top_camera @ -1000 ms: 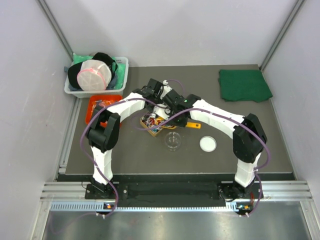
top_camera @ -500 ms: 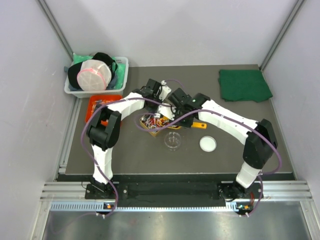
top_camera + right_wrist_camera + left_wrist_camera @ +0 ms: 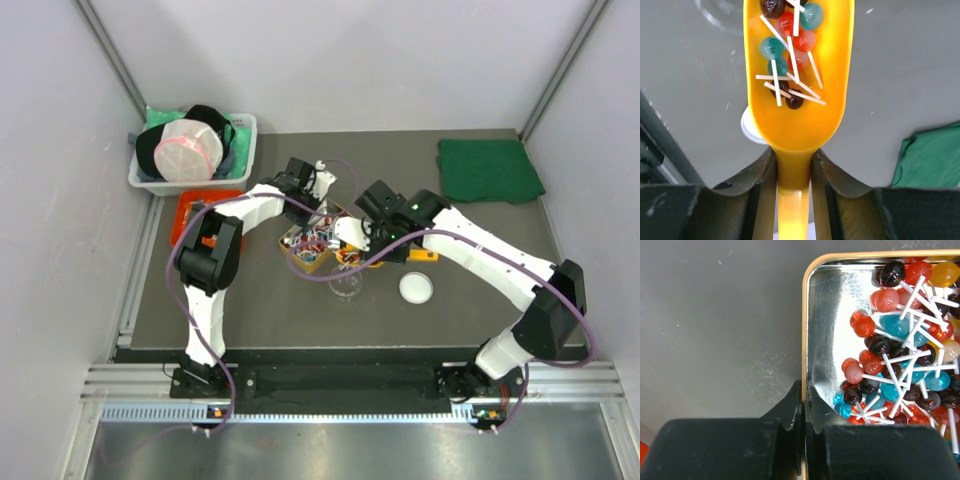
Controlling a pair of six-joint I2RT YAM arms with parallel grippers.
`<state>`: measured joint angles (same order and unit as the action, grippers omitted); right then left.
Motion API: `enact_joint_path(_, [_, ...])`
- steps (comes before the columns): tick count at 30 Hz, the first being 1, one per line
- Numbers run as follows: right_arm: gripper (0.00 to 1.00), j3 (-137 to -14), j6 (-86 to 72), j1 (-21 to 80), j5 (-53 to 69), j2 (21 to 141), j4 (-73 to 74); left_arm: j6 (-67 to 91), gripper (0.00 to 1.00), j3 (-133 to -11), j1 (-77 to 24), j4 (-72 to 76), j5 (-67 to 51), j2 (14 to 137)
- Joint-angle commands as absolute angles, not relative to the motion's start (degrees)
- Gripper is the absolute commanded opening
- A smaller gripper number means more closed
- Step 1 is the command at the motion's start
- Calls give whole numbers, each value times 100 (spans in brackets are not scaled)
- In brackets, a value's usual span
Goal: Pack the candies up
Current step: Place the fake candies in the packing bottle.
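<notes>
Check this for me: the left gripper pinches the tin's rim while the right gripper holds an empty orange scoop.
Wrong in one respect: the scoop is not empty. The right wrist view shows several candies in it. Otherwise right: the left gripper pinches the tin's rim while the right gripper holds the orange scoop.

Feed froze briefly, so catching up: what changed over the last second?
The right tool, gripping the scoop, drew it from the tin with candies aboard, toward the jar. The left tool stayed clamped on the tin's rim; the jar did not move.
</notes>
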<state>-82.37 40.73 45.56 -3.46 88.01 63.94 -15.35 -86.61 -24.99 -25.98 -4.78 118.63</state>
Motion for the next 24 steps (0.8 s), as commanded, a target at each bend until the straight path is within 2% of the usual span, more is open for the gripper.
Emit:
enact_joint_path(1, [0,-8025,4263,4579,-500,8534,6715,-1433,0,-8640,-2470,-2074,-720,11786])
enact_joint_path(6, [0,-7682,4307,4842,-790,8508,6662,-1398,0,-8657,-2461,-2074,-888,11856])
enact_joint_path(24, [0,-7787,4412,5273,-1564,8974,6654,-1345,0,-8525,-2470,-2048,-905,11698])
